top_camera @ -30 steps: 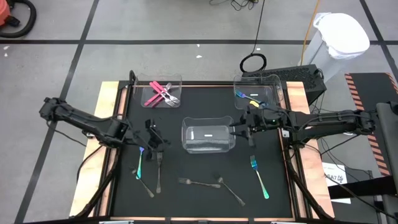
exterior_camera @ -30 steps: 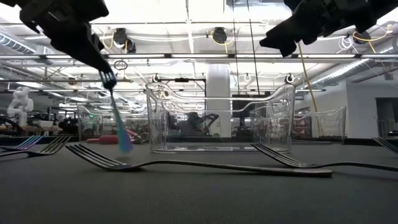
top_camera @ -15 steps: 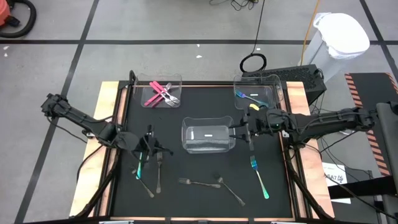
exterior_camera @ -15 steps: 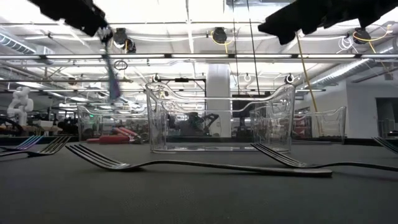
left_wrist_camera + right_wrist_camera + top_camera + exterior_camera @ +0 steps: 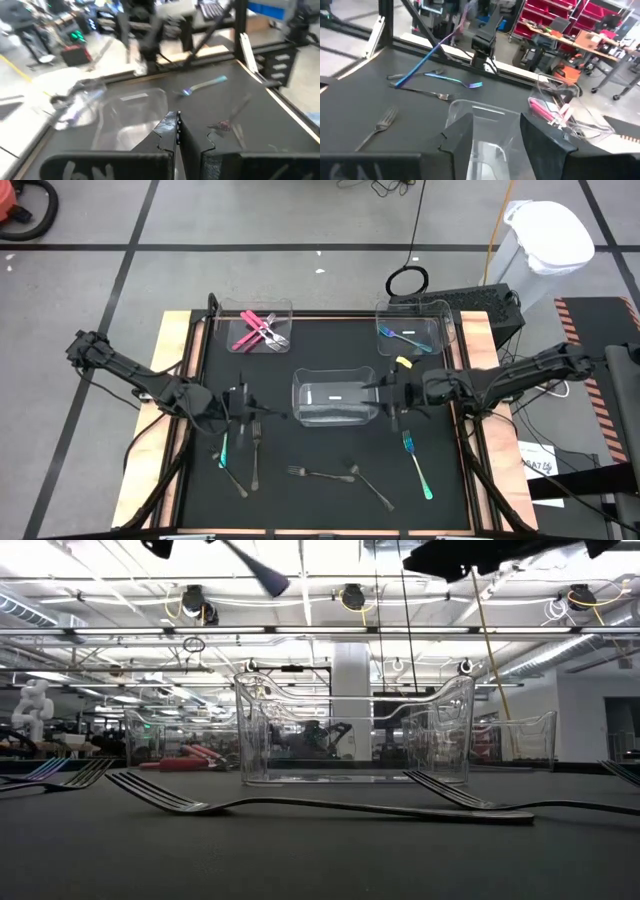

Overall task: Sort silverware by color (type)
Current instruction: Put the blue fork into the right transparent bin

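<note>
- A black mat is laid over the desk (image 5: 330,500), which is set on a grey floor with dark lines; a workshop with ceiling lights and red shelving is seen beyond.
- Three clear bins (image 5: 334,398) are placed on the mat.
- The left tool (image 5: 243,412) is clamped on a blue-teal utensil (image 5: 422,62), raised clear of the mat.
- The right tool (image 5: 388,395) is held with fingers apart, just beside the middle bin.
- Grey forks (image 5: 315,474) are left near the front edge, and a blue-teal fork (image 5: 416,462) towards the right.

forks (image 5: 320,806) – glossy grey metal | bin (image 5: 352,730) – clear smooth plastic | table (image 5: 300,860) – matt black
</note>
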Motion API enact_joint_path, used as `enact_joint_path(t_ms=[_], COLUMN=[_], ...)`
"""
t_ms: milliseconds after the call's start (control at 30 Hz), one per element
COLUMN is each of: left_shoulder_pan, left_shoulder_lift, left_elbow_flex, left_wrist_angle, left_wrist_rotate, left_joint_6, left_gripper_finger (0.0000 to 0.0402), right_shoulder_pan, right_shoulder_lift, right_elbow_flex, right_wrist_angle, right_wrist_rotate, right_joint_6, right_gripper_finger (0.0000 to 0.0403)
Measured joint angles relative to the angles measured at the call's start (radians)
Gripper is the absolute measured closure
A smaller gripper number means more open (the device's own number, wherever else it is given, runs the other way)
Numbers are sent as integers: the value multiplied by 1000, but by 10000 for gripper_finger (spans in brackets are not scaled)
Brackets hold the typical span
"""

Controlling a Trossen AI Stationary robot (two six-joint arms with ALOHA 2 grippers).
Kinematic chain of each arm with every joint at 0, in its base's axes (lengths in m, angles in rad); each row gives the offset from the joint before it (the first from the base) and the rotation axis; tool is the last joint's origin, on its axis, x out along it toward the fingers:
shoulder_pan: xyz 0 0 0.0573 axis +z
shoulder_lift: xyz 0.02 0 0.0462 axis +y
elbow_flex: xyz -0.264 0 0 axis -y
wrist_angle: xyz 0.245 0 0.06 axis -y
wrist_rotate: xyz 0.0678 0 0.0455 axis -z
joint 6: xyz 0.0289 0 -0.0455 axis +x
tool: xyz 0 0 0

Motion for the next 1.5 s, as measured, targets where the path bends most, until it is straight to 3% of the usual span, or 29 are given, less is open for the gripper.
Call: enact_joint_path(t_ms=[233,433,700,1100,1300,1500], left_shoulder_pan=[1,1,34,121,139,141], left_shoulder_lift=[39,67,80,80,95,113], left_elbow_flex=[0,1,1,1,1,1], left_wrist_angle=[142,229,237,158,148,152], left_wrist_rotate=[-101,-221,-238,-260,-253,-230], left_joint_6=[-2,-30,-193,-355,-397,-416], left_gripper_finger=[387,389,398,400,401,401], right_shoulder_pan=[63,127,209,298,311,295], right_shoulder_lift=[116,194,282,479,539,556], right_elbow_flex=[67,101,130,132,132,132], right_wrist_angle=[-1,0,10,336,438,430], right_wrist_rotate=[144,145,168,589,610,612], right_joint_6=[-109,-335,-667,-1176,-1299,-1315], right_gripper_finger=[243,243,243,243,243,243])
